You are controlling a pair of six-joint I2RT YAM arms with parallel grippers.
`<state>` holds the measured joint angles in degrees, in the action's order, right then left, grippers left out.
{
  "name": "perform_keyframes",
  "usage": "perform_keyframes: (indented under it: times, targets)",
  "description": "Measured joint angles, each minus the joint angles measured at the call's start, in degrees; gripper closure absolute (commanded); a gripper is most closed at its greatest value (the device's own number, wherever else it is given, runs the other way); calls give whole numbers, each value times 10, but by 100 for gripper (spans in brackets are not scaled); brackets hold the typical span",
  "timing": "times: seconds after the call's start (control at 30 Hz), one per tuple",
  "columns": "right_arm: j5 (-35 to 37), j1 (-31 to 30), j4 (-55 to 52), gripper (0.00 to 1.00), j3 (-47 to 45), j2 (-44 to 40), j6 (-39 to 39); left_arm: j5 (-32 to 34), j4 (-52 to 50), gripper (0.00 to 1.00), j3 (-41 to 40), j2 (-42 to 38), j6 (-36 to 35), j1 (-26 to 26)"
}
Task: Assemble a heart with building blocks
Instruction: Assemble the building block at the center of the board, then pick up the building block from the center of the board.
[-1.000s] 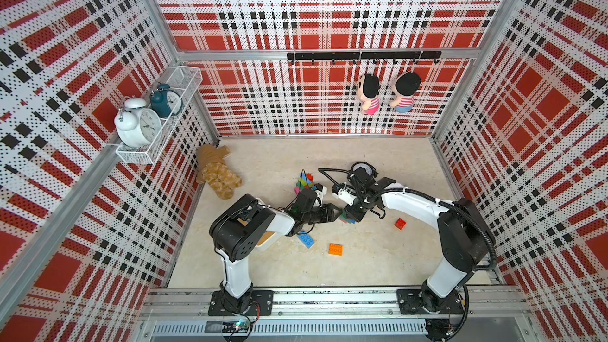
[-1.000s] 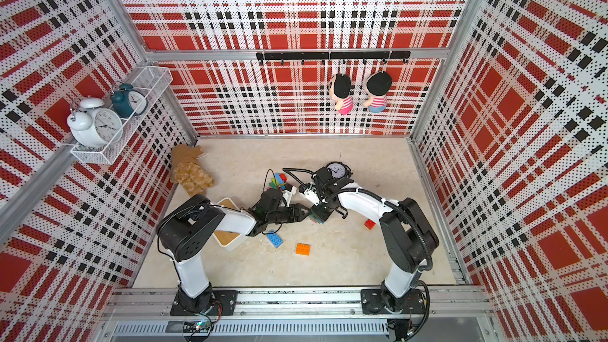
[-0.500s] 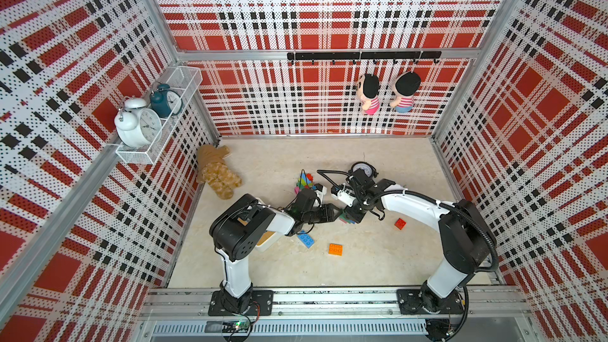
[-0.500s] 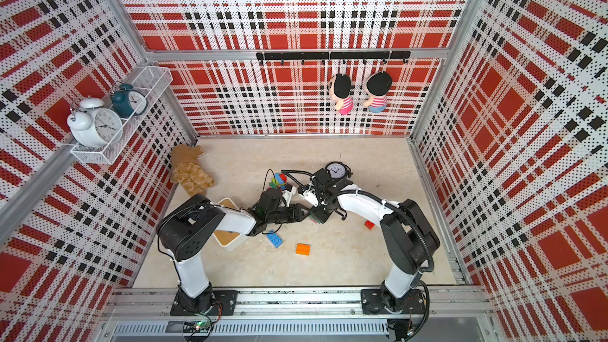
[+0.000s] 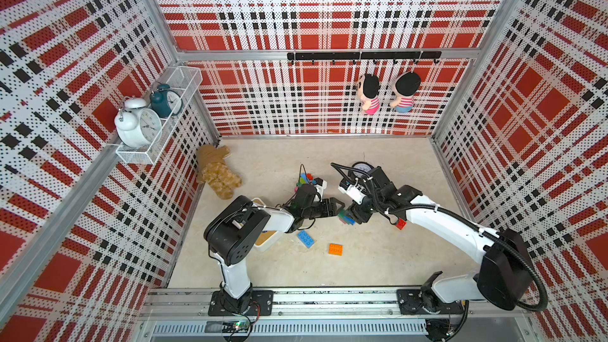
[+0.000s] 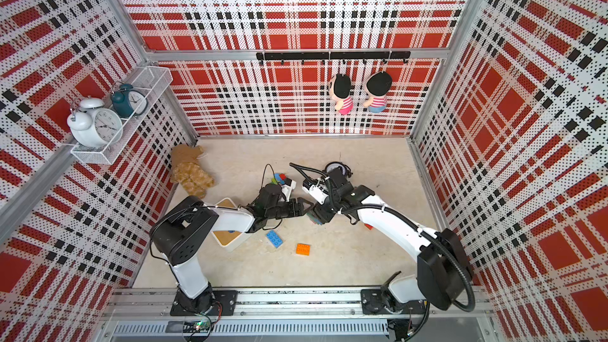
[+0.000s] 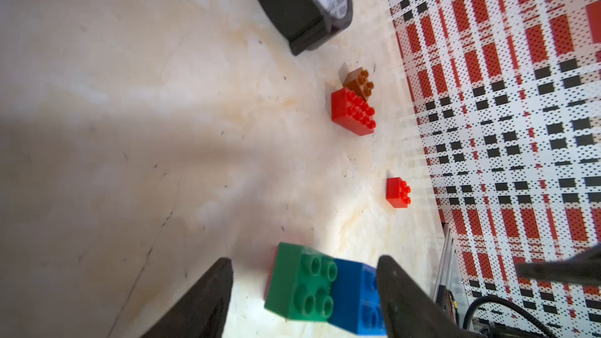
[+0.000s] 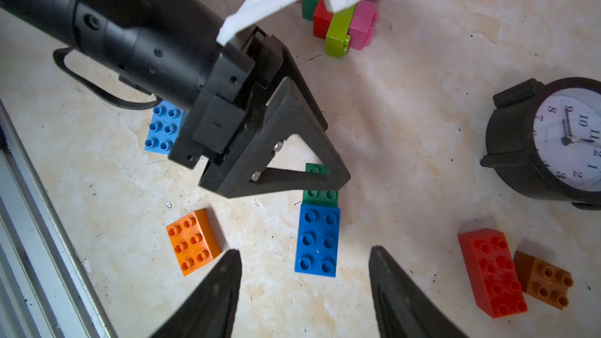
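Observation:
A joined piece of a green block (image 8: 320, 196) and a dark blue block (image 8: 317, 240) lies on the floor, with a pink edge showing under the green block (image 7: 300, 282). In both top views it sits mid-floor (image 5: 345, 218) (image 6: 314, 218). My left gripper (image 7: 304, 263) (image 5: 339, 208) is open with the green end between its fingers. From the opposite side my right gripper (image 8: 305, 250) (image 5: 353, 217) is open well above the blue end, with gaps on both sides. Loose blocks lie nearby: orange (image 8: 193, 242), light blue (image 8: 162, 130), red (image 8: 492, 273) and brown (image 8: 543, 282).
A cluster of mixed blocks (image 5: 307, 179) lies behind the left arm, and a small red block (image 7: 398, 192) sits near the right wall. A black clock (image 5: 362, 169) stands behind the right gripper. There is a white box (image 5: 266, 240) under the left arm and a teddy bear (image 5: 217, 172) at the back left.
Both grippers have opened their jaws over the joined blocks; the right arm has shifted clearly and its gripper has risen.

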<state>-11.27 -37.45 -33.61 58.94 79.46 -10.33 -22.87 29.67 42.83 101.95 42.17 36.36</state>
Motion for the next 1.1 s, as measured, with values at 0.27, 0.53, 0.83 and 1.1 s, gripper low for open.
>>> perform_keyframes:
  times: [0.27, 0.53, 0.83, 1.1]
  targets:
    - [7, -108, -36, 44, -10, 43, -15, 52, -7, 24, -118, -201, 12, -53]
    - [15, -143, -45, 46, -9, 126, -34, 104, -98, 22, -208, -391, 15, -117]
    - [19, -162, -50, 47, -7, 165, -53, 109, -167, 22, -228, -442, 14, -169]
    - [18, -164, -55, 50, -7, 171, -57, 107, -178, 23, -228, -435, 11, -172]
